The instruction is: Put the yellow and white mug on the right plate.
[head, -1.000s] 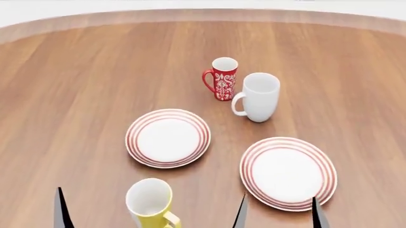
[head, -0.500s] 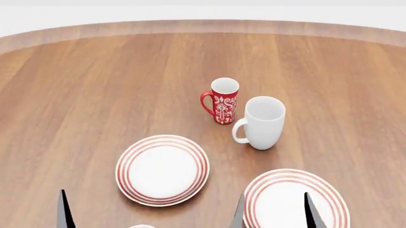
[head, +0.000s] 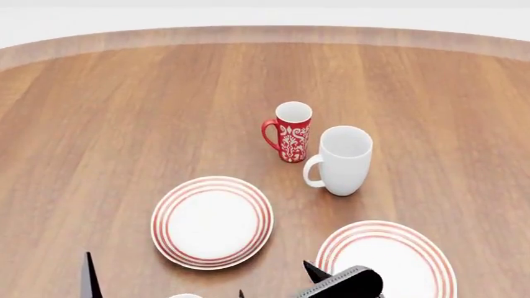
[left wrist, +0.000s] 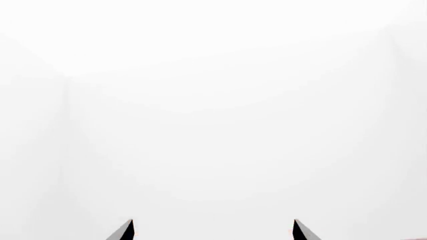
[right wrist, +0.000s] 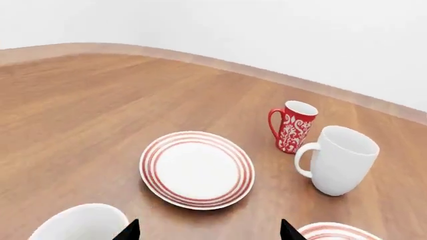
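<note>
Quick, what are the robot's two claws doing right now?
Left gripper: open, fingers apart, holding nothing.
Right gripper: open, fingers apart, holding nothing.

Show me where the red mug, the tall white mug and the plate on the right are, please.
red mug [head: 291,135], head view, on its patterned side.
white mug [head: 344,164], head view, on its outer wall.
right plate [head: 418,239], head view, on its red-ringed rim.

red patterned mug [head: 291,131], white mug [head: 343,160], red-ringed plates [head: 212,221]
</note>
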Controlling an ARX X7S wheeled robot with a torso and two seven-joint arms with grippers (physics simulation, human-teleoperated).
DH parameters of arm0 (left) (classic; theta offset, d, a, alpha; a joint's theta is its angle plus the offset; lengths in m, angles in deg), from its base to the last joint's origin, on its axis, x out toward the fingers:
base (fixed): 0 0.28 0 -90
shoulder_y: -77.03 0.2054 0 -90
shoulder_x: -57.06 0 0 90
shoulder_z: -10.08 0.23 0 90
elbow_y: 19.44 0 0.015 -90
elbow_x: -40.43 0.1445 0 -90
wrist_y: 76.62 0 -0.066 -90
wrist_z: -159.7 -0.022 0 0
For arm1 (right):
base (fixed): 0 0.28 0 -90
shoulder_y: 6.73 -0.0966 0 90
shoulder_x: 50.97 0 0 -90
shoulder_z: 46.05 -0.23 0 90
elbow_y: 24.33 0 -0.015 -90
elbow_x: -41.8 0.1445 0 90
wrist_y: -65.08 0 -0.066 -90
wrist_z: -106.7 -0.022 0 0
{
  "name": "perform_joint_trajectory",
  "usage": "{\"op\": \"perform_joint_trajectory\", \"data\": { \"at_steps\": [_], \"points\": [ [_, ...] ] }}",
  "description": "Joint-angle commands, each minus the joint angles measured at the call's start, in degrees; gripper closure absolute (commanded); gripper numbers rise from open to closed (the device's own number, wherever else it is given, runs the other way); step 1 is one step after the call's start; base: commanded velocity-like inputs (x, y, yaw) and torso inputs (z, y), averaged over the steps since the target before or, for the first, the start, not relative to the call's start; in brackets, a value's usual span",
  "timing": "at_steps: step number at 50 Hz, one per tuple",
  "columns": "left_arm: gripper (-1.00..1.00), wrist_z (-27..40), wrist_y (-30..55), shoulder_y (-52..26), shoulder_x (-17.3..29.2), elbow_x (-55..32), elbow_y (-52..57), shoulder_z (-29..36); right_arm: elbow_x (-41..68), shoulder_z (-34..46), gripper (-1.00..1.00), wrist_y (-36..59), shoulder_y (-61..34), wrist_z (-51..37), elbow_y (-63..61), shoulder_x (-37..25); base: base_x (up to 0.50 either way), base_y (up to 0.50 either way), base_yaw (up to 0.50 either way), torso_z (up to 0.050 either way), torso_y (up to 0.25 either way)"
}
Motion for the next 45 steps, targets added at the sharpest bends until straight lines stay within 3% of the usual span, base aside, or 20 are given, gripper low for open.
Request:
{"op": "perform_joint_trajectory", "data": {
  "at_steps": [1, 28, 45],
  "points": [
    [-1.00, 0.40, -0.14, 0.04, 0.24, 0.35, -0.62, 0.70, 3.49, 4.28, -1.00, 9.95, -4.14, 7.04, -2.51, -3.58, 0.00, 0.00, 0.00, 0.000, 0.000],
    [-1.00, 1.17, 0.16, -0.08, 0.94, 0.63, -1.43, 1.94, 7.03, 8.48, -1.00, 11.06, -3.69, 15.39, -7.66, -8.13, 0.00, 0.00, 0.00, 0.000, 0.000],
    [-1.00, 1.52, 0.29, -0.16, 1.33, 0.57, -1.92, 2.79, 5.25, 8.17, -1.00, 9.96, -6.44, 12.15, -0.27, -3.17, 0.00, 0.00, 0.00, 0.000, 0.000]
  ]
}}
